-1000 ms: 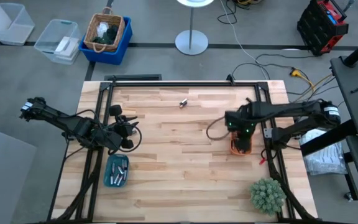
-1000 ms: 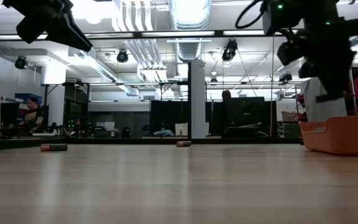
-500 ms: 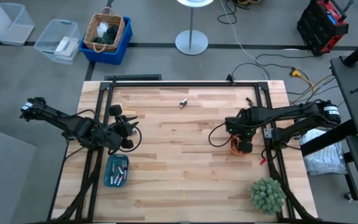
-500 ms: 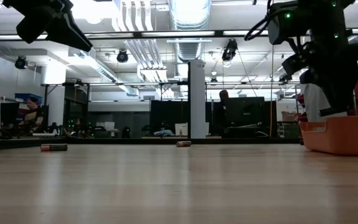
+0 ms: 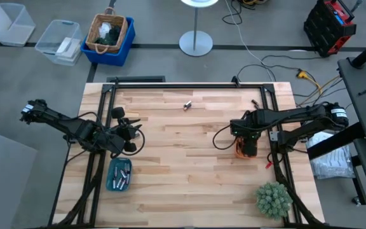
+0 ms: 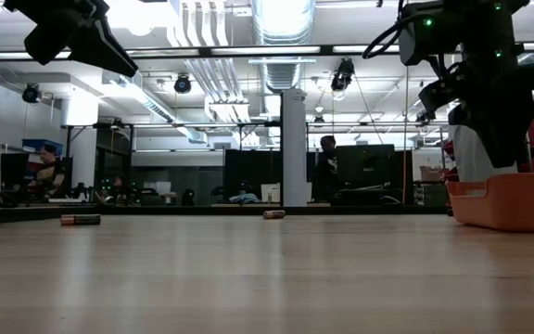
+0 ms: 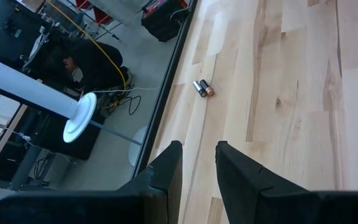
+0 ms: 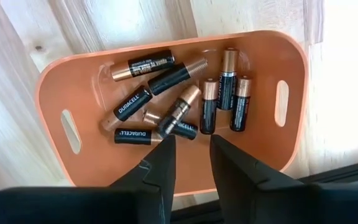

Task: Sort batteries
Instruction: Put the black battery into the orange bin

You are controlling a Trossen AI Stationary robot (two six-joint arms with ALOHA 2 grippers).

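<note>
From above, your right gripper (image 5: 247, 149) hides most of the orange tray (image 5: 239, 151) near the table's right edge; the left gripper (image 5: 127, 134) waits beside the teal tray (image 5: 119, 175). At table height, two batteries (image 6: 273, 214) lie far back. Left wrist: fingers slightly apart, empty, pair of batteries (image 7: 202, 88) near the edge. Right wrist: fingers slightly apart, empty, over black batteries (image 8: 185, 102) in the tray

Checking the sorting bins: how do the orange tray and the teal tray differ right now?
The orange tray sits at the table's right side under the right gripper; the teal tray lies front left, with the left gripper beside it, not over it. The orange tray's batteries are black and copper; the teal tray's batteries look silvery. Both hold several.
</note>
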